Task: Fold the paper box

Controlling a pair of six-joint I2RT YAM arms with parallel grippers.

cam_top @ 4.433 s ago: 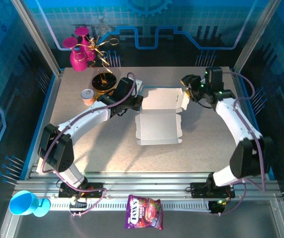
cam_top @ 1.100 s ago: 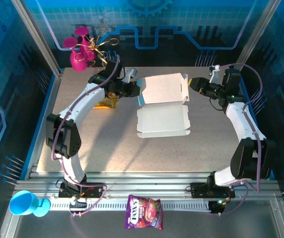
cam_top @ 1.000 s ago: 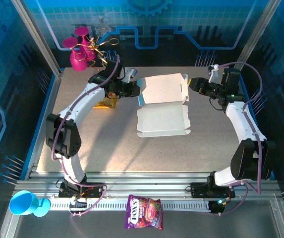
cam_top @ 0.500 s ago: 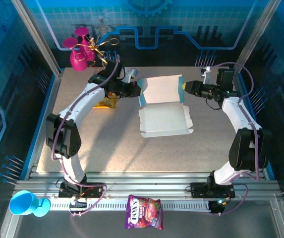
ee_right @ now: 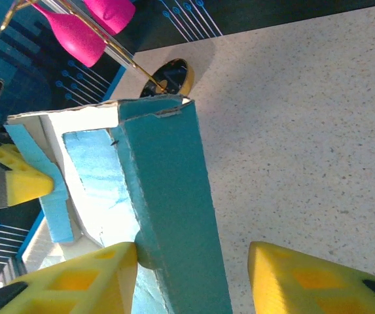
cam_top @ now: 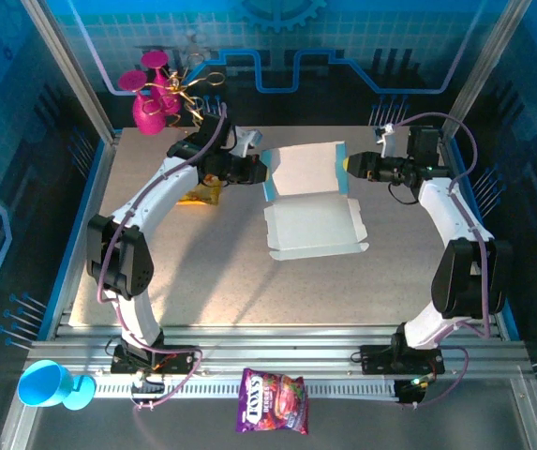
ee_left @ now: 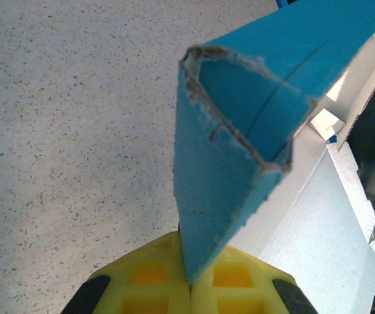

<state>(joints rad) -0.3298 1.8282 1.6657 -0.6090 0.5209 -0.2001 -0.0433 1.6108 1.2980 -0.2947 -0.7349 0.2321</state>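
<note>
A robotics laboratory test cell: the left white jointed robot arm (cam_top: 151,202) and the right white jointed robot arm (cam_top: 455,225) stand bolted to silver aluminium extrusion rails (cam_top: 277,361) at the near edge of a speckled beige tabletop (cam_top: 202,272). Grey metal corner posts (cam_top: 71,70) and blue wall panels printed with gear and circuit-trace graphics (cam_top: 343,28) enclose it. A bright-blue plastic cup (cam_top: 43,384) and a purple snack packet (cam_top: 273,401) lie in front of the rails.

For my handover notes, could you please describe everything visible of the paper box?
The paper box is thin cardboard, light blue outside and whitish inside, half folded: a shallow open tray held up above the speckled table, with a lid panel at its far edge. Blue side flaps are folded up at both ends of that panel. The left gripper is shut on the left flap; the right gripper has open jaws straddling the right flap.
</note>
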